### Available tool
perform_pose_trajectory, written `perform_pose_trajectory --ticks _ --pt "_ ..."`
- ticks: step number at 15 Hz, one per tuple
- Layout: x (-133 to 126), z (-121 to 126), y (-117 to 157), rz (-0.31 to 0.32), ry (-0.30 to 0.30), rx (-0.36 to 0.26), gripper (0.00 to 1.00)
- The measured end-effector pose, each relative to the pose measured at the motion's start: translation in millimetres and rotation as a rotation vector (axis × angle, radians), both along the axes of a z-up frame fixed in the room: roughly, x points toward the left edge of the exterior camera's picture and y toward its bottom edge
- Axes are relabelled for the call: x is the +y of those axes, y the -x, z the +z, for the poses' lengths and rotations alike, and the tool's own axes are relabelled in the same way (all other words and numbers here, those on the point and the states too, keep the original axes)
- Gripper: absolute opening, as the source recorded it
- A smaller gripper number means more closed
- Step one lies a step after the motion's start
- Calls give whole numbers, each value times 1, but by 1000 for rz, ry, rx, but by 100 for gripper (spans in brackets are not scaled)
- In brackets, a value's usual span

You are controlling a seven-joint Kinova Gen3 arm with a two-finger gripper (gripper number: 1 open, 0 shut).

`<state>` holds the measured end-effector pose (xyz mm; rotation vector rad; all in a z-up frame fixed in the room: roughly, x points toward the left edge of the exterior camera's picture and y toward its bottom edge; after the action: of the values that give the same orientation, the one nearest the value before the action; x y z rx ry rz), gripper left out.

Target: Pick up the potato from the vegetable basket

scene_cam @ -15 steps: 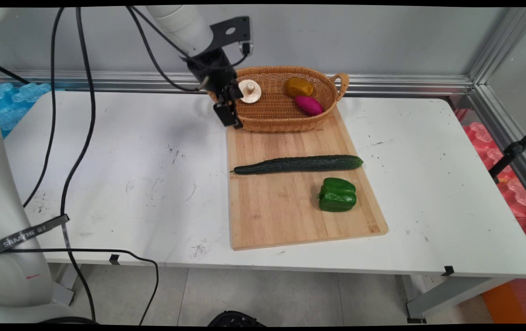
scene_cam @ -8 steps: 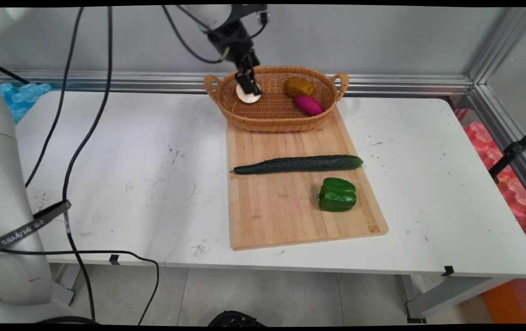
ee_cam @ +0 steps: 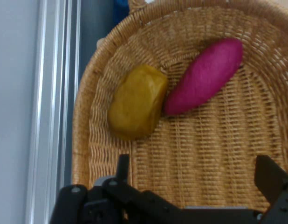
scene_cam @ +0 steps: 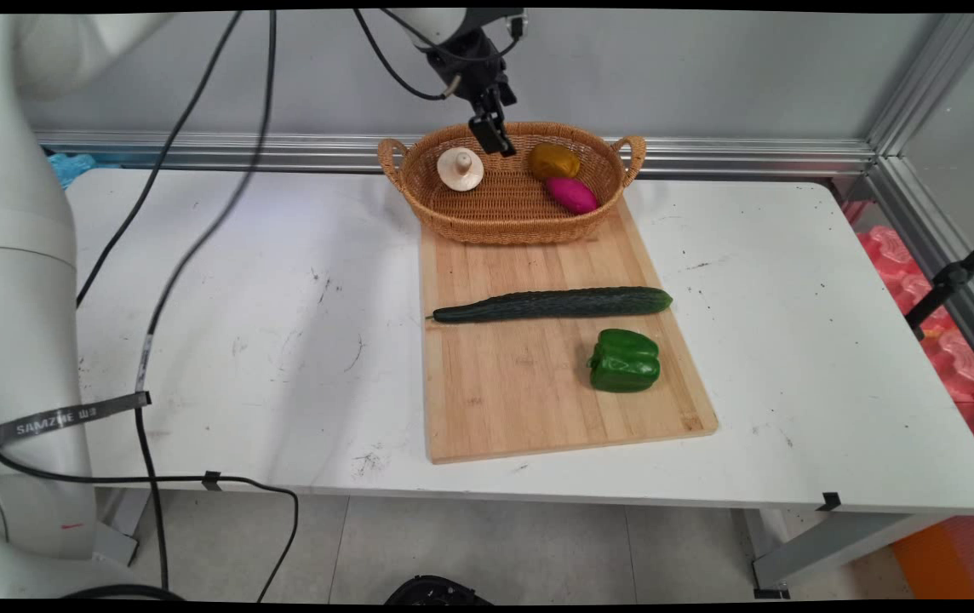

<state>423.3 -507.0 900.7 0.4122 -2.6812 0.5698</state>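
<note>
- Where the white worktop spreads out at the left, its surface is scuffed, and black cables hang across it from the arm.
- A pale mushroom lies in the left part of the wicker basket, which stands at the far end of the wooden board.
- The black claw hangs over the far rim of the basket, just right of the mushroom and left of the potato; its fingers are spread wide with nothing between them.
- In the hand view the claw looks down on bare wicker between its fingers.
- A yellow-brown potato lies in the right part of the basket, towards the far side; the hand view shows the potato touching its neighbour.
- A magenta sweet potato lies just near and right of the potato, slanted; in the hand view the sweet potato is side by side with it.
- A long dark cucumber lies across the middle of the board, well apart from the basket.
- A green bell pepper sits on the board just nearer than the cucumber's right end, not touching it.
</note>
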Motion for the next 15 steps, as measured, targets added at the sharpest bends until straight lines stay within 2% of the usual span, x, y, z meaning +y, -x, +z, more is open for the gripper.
perform_pose_trajectory --ticks 8,15 --pt "-47 -48 12 -76 24 42 100" --pt "-74 -75 16 -128 56 41 100"
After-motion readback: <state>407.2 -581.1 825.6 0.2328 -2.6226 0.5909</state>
